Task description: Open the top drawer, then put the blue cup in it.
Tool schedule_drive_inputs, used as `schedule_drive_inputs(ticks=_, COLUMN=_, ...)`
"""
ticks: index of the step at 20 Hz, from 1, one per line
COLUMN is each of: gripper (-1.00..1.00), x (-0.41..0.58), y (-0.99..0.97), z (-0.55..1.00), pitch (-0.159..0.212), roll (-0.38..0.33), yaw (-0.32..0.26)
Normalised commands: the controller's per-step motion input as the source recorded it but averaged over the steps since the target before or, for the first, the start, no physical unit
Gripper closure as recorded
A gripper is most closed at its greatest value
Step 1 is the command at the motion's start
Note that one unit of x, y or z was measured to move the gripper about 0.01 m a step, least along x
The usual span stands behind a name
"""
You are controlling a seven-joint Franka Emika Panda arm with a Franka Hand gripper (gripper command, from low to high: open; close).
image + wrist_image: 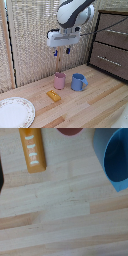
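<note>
The blue cup [77, 82] stands upright on the wooden table, its handle toward the exterior view's right; its rim and inside show in the wrist view [115, 158]. The top drawer [114, 25] of the dark brown dresser at the exterior view's right looks shut, with its silver bar handle [116, 31] across the front. My gripper [62, 51] hangs well above the table, over the pink cup and a little to the exterior view's left of the blue cup. Its fingers stand apart with nothing between them.
A pink cup [59, 80] stands just beside the blue cup, and its edge shows in the wrist view [70, 130]. A yellow block [53, 95] [32, 150] lies in front of it. A white plate [15, 112] sits at the near left. A lower drawer [107, 59] is shut.
</note>
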Motion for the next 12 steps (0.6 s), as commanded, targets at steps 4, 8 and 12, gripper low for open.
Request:
schedule_drive_inputs(ticks=4, gripper=-1.00, x=-0.195, y=-0.11, z=0.09, pitch=-0.016, roll=-0.268, yaw=0.149)
schedule_drive_inputs(ticks=8, gripper=-1.00, x=-0.138, y=-0.16, z=0.00, pitch=-0.025, roll=-0.319, yaw=0.192)
schedule_drive_inputs(ticks=12, gripper=-1.00, x=-0.134, y=-0.16, z=0.00, pitch=-0.035, roll=-0.318, yaw=0.193)
